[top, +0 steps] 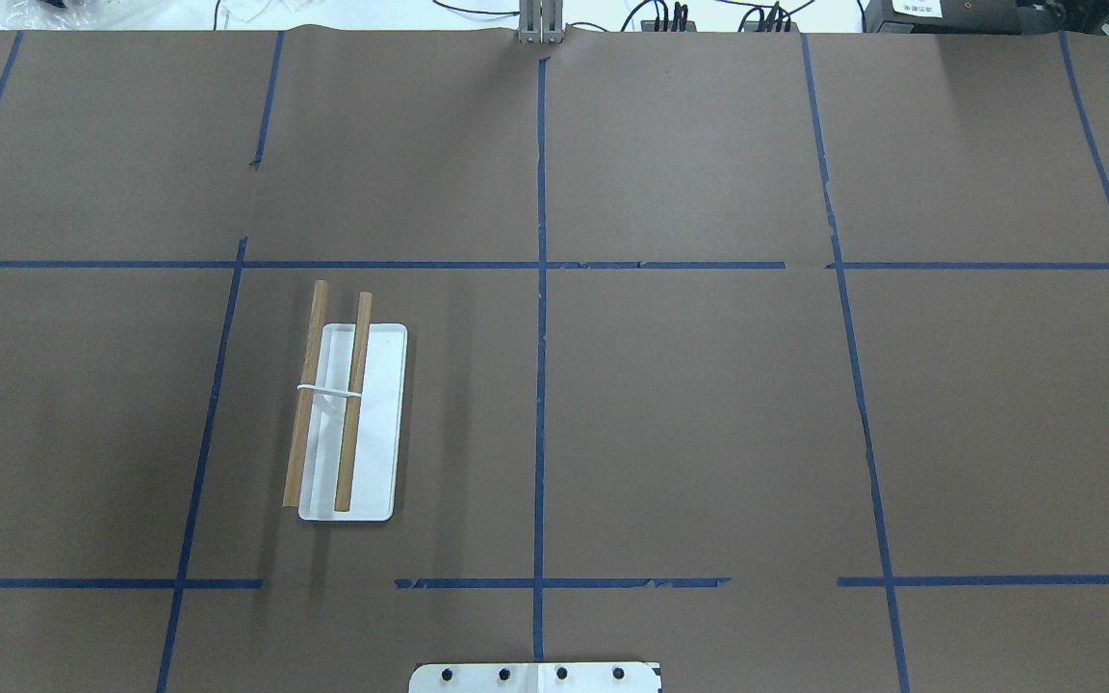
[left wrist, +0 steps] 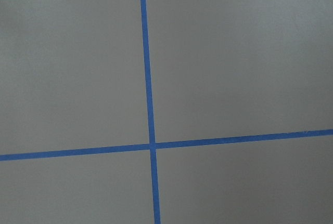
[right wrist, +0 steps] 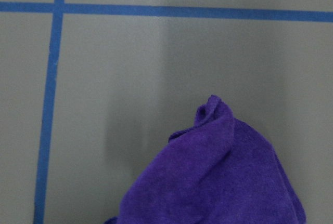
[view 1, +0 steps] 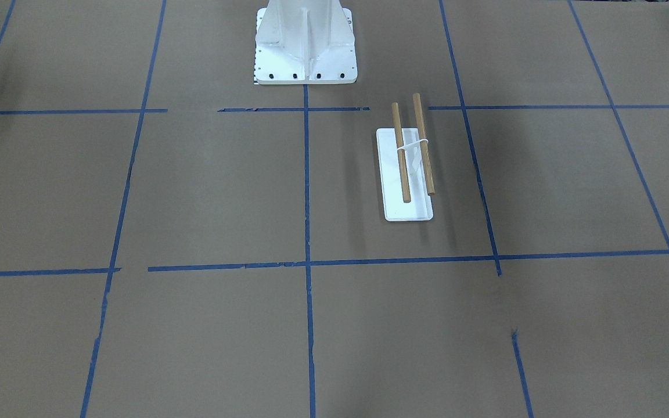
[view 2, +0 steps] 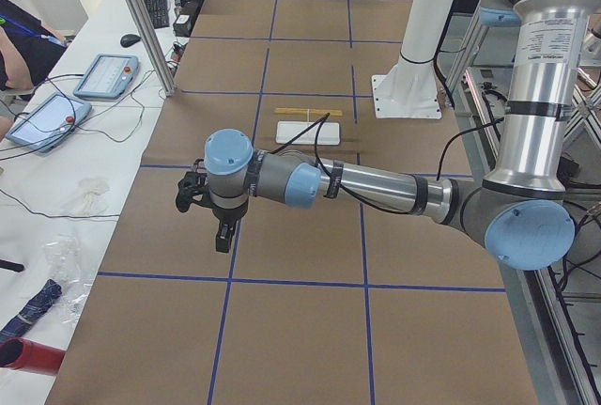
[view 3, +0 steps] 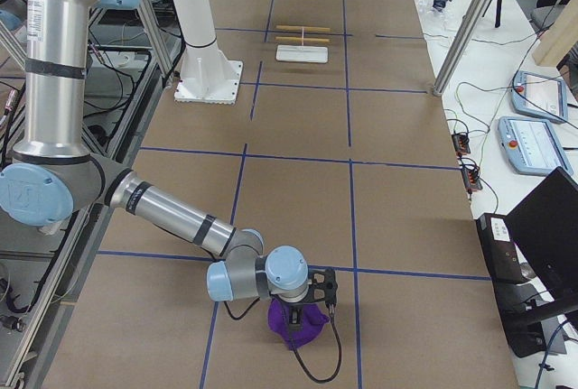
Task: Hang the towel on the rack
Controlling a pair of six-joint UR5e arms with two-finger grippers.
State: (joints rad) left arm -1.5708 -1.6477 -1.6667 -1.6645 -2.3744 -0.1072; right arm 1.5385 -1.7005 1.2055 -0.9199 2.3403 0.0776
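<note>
The rack [top: 379, 423] stands on the brown table with two tan wooden rods over a flat white base; it also shows in the front view [view 1: 394, 194] and both side views [view 2: 308, 130] [view 3: 302, 53]. The deep-purple towel [view 3: 298, 328] lies crumpled at the table's far right end and fills the lower right wrist view [right wrist: 218, 177]. My right gripper [view 3: 303, 310] hangs just over the towel; I cannot tell whether it is open or shut. My left gripper [view 2: 223, 239] hovers over bare table, well short of the rack; I cannot tell its state either.
The large white bolted pedestal [view 1: 305, 52] stands at the robot's edge of the table, next to the rack. Blue tape lines [left wrist: 151, 146] cross the brown paper. Tablets [view 2: 103, 76], cables and an aluminium post [view 2: 141, 20] lie along the operators' side.
</note>
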